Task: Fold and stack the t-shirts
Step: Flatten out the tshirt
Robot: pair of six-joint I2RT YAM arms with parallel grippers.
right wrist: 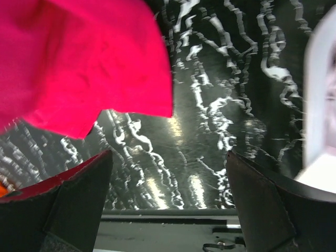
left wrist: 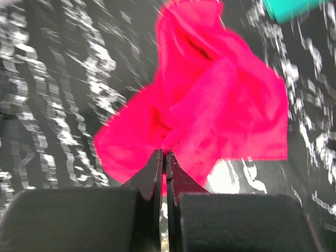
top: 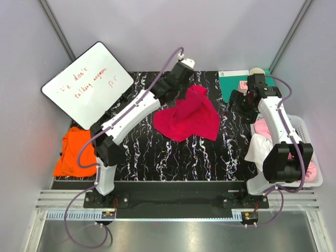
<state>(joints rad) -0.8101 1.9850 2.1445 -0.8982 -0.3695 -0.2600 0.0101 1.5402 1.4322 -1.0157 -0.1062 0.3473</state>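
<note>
While my left gripper (left wrist: 164,156) pinches the magenta-red t-shirt (top: 188,119) by an edge over the table (top: 157,157), likely to let it hang out for folding, my right gripper (right wrist: 168,168) hovers spread, empty.

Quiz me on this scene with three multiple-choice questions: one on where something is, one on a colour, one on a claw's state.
1. Where does the orange t-shirt lie?
A. mid-table
B. at the left edge of the table, near the whiteboard
C. at the right edge

2. Which t-shirt does the left claw pinch?
A. white one
B. orange one
C. magenta-red t-shirt

3. How is the right claw?
A. open, empty
B. shut on cloth
C. shut, empty

Key:
1. B, the top view shows it crumpled by the whiteboard.
2. C, the left wrist view shows the claw shut on magenta-red cloth.
3. A, the right wrist view shows it wide open with nothing between.
</note>
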